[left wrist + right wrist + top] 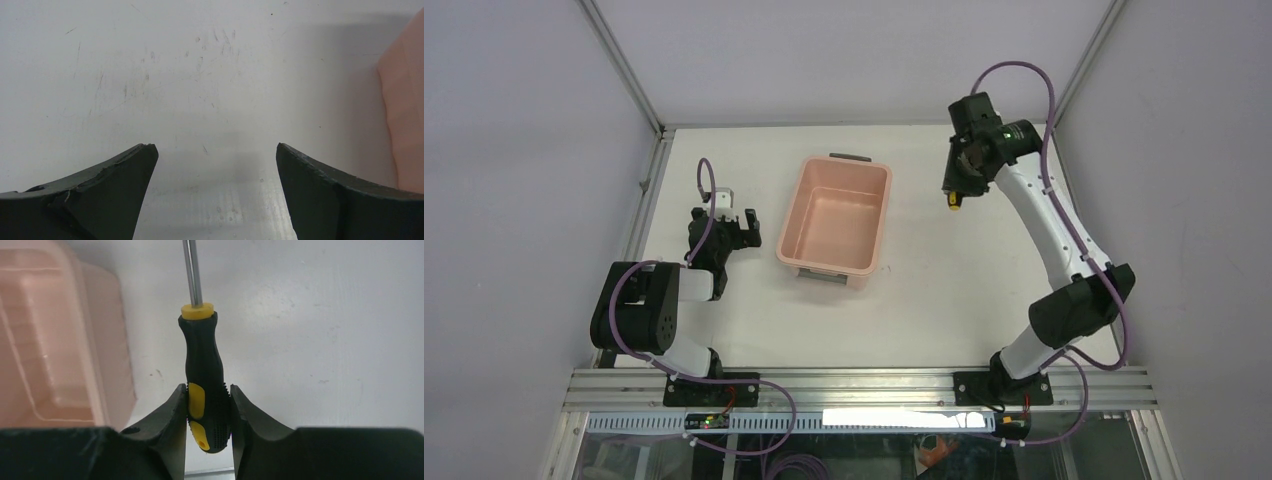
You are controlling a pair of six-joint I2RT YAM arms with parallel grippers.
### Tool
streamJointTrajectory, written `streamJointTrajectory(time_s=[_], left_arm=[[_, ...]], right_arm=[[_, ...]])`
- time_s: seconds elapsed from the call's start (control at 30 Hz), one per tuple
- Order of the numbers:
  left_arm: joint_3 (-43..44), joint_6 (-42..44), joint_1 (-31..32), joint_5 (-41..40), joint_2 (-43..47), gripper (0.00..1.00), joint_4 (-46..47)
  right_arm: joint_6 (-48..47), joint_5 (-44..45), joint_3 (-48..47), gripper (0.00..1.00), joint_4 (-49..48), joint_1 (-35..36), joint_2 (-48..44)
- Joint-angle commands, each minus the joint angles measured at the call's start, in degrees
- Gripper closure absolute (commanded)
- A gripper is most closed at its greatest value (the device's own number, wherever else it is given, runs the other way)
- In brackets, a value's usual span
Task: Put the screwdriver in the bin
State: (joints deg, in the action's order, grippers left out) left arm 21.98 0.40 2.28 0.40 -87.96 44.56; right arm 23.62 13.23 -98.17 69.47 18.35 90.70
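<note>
Right wrist: my right claw (207, 392) pinches the screwdriver (202, 350) by its ribbed handle, bin (55, 340) at left.
Light, stiff, grippy, I judge; left claw (216, 150) wide, empty.

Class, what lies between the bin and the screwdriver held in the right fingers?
Nothing: only bare table separates bin and screwdriver, clearest in the top external view.

White desk (944, 300) between grey walls (514, 120)
Its top showed faint scuffs (145, 75); a ribbed aluminium rail (864, 385) ran along the near edge, and slim metal struts (619, 60) rose from both far corners
</note>
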Motion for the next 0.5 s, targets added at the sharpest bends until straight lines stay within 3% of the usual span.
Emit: streamJointTrajectory(time_s=[0.0, 0.23, 0.47], left_arm=[[0.0, -0.9, 0.4, 0.4, 1.6, 0.01, 1.5], [0.0, -0.9, 0.4, 0.4, 1.6, 0.01, 1.5], [0.0, -0.9, 0.4, 0.3, 1.6, 0.01, 1.5]], right_arm=[[3.2, 0.6, -11.5, 1.0, 2.7, 9.6, 3.0], [4.1, -0.8, -24.6, 1.0, -2.1, 22.7, 12.8], [6.7, 1.9, -21.4, 1.0, -8.7, 28.5, 21.0]])
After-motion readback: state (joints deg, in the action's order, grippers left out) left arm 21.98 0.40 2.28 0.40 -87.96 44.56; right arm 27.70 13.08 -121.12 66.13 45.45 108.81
